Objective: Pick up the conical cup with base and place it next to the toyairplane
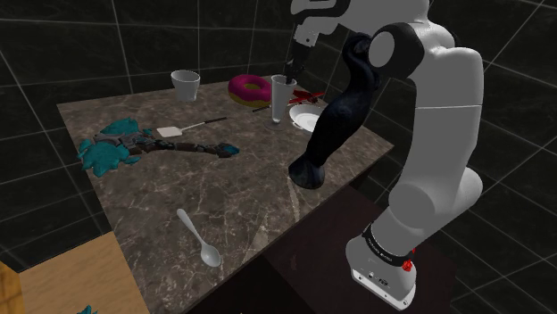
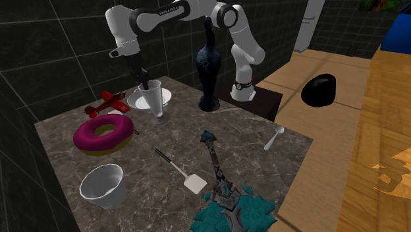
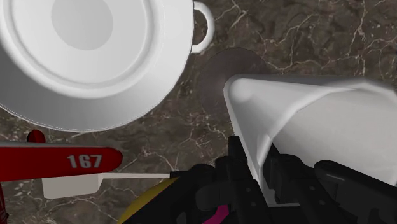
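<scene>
Claw (image 3: 259,167) is clamped on the rim wall of the conical cup (image 3: 318,108), one finger inside, one outside. The cup sits right under it, base apparently on the table (image 3: 305,38). The red toy airplane (image 3: 63,159) is close beside the claw, so lift and placement are left.

In the wrist view the plate (image 3: 89,57) runs out of frame beyond the hand (image 3: 257,170), and the red plane (image 3: 60,159) is chopped by the edge, leaving just a part marked 167. The cup (image 3: 305,114) spills out of frame too, its wall swallowing the fingertips clamped on it. Under the hand there's a yellow-and-pink sliver (image 3: 156,191), too little to name.

Upper middle of the shoulder view, the plane hides mostly behind the cup and the black vase (image 1: 335,125), which also covers part of the plate.

In the second exterior view the teal toy sword (image 2: 227,198) drops off the bottom edge, and a clipped blue shape (image 2: 399,33) at upper right can't be made out.
</scene>
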